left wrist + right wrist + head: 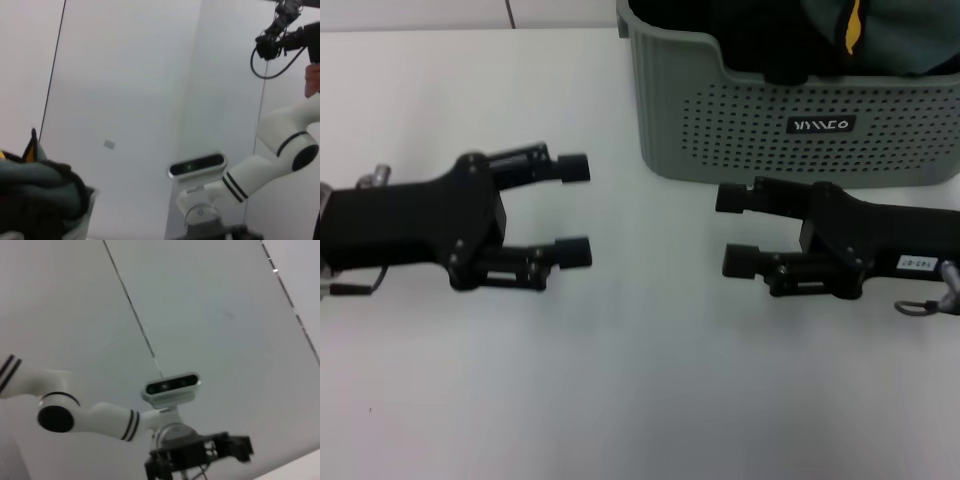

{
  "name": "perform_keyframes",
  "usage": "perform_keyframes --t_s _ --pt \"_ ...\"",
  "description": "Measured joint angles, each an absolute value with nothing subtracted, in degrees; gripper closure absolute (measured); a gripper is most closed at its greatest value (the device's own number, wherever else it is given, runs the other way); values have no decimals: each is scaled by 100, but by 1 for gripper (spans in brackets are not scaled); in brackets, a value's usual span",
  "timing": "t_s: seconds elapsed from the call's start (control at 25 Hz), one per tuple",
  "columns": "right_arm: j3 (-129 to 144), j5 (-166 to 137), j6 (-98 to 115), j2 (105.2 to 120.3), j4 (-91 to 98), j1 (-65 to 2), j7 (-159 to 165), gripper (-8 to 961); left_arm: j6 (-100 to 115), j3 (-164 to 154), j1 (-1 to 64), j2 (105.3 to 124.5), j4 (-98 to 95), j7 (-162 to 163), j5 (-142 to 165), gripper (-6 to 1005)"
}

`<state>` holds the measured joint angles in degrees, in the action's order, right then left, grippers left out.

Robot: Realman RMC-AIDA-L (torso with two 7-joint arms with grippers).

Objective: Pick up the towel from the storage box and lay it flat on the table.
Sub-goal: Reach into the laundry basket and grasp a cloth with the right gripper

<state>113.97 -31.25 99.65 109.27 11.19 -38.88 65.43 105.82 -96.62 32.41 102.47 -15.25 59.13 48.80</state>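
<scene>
Both of our hands lie nearest the camera, low over the white table [620, 380], fingers pointing inward at each other across a bare gap. Our left hand [575, 210] has its fingers spread wide and holds nothing; our right hand [740, 230] is also open, a little less so, and equally empty, sitting just in front of the storage box [790, 125]. That grey-green bin stands at the far right of the table. Inside it, a grey-teal cloth [900, 40] and a black cloth [760, 40] are heaped together, and only a thin mustard sliver of the towel [853, 28] shows between them; the left wrist view catches the same yellow tip [31, 150] poking above the pile. We judge the towel soft, light and limp, likely to sag and drag its neighbours up with it. The exposed yellow fold looks the best place to pinch, ideally near an edge, so the cloth hangs free for spreading. The right arm looks better placed for it.
</scene>
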Motion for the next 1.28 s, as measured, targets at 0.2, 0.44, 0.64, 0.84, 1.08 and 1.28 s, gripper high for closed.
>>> perform_keyframes --t_s 0.2,0.44,0.64,0.84,1.08,1.28 --pt "11335 -3119 9906 10895 1126 -3818 6558 112 10417 -8921 2967 10248 -2667 6595 4971 120" --pt "11160 -3129 9896 10784 1315 -3309 6555 113 8926 -6887 2027 11021 -6225 8948 7376 120" --pt "10813 -3159 9909 10650 1333 -2853 6492 117 8723 -6086 1923 11810 -7823 9896 8942 120" --pt "10696 -3157 9926 10535 1387 -2676 6459 126 8678 -5904 2088 11927 -8045 10429 9046 119" --pt "10545 -3171 9956 10475 1379 -2456 6425 137 8393 -6231 2573 11962 -7746 10725 8904 119" --pt "10398 -3196 10275 10396 1827 -2334 6395 146 8329 -6215 2532 11934 -7662 10626 8755 120"
